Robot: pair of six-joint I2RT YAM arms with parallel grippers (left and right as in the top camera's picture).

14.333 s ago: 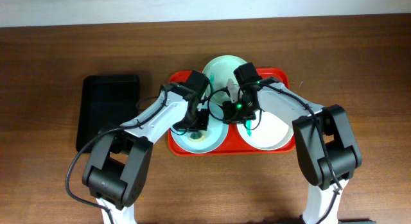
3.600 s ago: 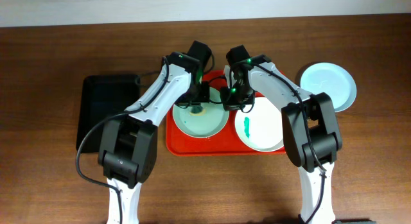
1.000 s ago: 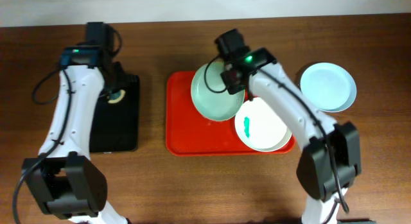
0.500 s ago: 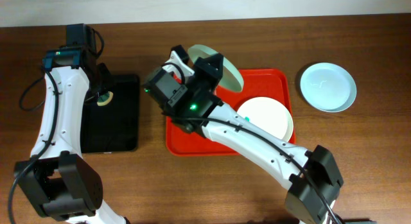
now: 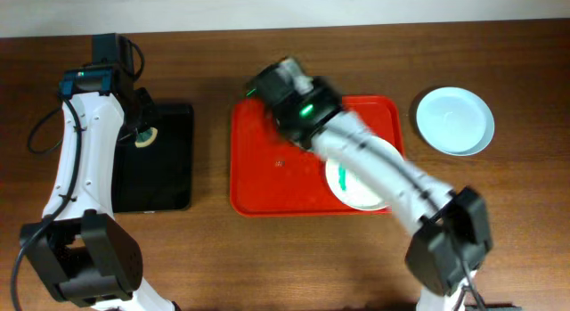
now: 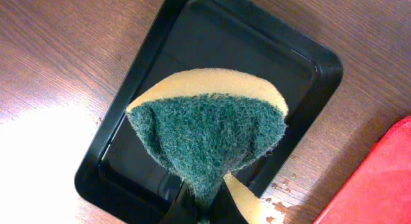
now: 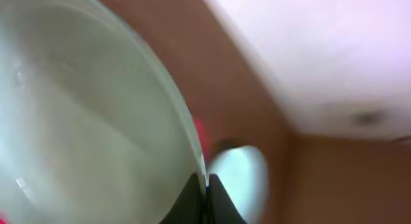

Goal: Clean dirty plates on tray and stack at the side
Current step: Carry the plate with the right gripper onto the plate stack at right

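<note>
My left gripper (image 6: 204,210) is shut on a yellow sponge with a green scouring face (image 6: 209,131) and holds it over the black tray (image 6: 276,54); the overhead view shows it at that tray's back-left part (image 5: 141,138). My right gripper (image 7: 206,193) is shut on the rim of a pale-mint plate (image 7: 83,121), held tilted. In the overhead view the right arm (image 5: 307,106) is blurred above the back of the red tray (image 5: 267,182), and the held plate is hidden there. A white plate with a teal smear (image 5: 356,184) lies on the tray's right side. A pale plate (image 5: 455,121) lies on the table to the right.
The black tray (image 5: 165,173) lies left of the red tray. The red tray's corner shows in the left wrist view (image 6: 382,179). The pale plate on the table shows blurred in the right wrist view (image 7: 243,176). A white wall runs behind the table.
My right arm has swung right and back across the red tray with the mint plate in its grip. My left arm has stayed over the black tray with the sponge.
</note>
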